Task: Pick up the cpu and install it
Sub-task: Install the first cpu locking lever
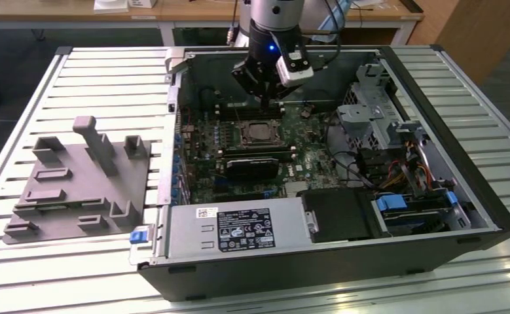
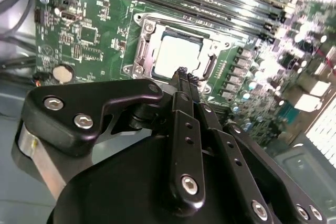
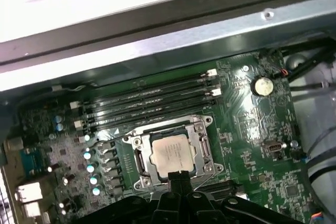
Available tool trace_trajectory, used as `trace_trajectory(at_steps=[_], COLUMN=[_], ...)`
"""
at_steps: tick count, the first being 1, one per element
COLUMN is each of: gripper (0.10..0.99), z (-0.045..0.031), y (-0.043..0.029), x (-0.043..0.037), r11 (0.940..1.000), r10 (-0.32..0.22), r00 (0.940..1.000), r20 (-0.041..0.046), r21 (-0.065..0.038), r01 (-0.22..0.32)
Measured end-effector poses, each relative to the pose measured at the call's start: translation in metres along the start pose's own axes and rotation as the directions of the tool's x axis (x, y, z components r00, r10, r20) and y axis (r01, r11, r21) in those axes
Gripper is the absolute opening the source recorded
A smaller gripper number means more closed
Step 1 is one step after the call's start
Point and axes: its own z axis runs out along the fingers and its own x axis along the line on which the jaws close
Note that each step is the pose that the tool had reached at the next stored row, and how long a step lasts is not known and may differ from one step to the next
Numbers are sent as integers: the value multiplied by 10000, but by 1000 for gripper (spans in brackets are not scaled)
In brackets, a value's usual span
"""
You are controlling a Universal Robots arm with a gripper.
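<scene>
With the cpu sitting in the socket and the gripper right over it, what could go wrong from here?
1. The gripper hangs close over the cpu, fingers together; a careless descent might press or scrape the chip.
2. The socket frame surrounds the cpu tightly, so a sideways drift could catch the fingertips on metal.
3. The memory slots lie beside the socket inside the computer case; a wide retreat may clip them.

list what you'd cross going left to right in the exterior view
grey fixture → cpu in its socket on the motherboard, with the pincer above it → drive cage
</scene>
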Motion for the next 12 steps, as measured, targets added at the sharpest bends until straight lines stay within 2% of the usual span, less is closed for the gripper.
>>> trace_trajectory(at_steps=[3,8,12], gripper=[106,106,106], z=[1,2,3], y=[0,0,0], x=[0,1,1], r11=[9985,9922,9815], r10=[-554,-1250,-1914], r00=[9985,9922,9815], r20=[6,13,19], r21=[9,20,29], r01=[554,1250,1914])
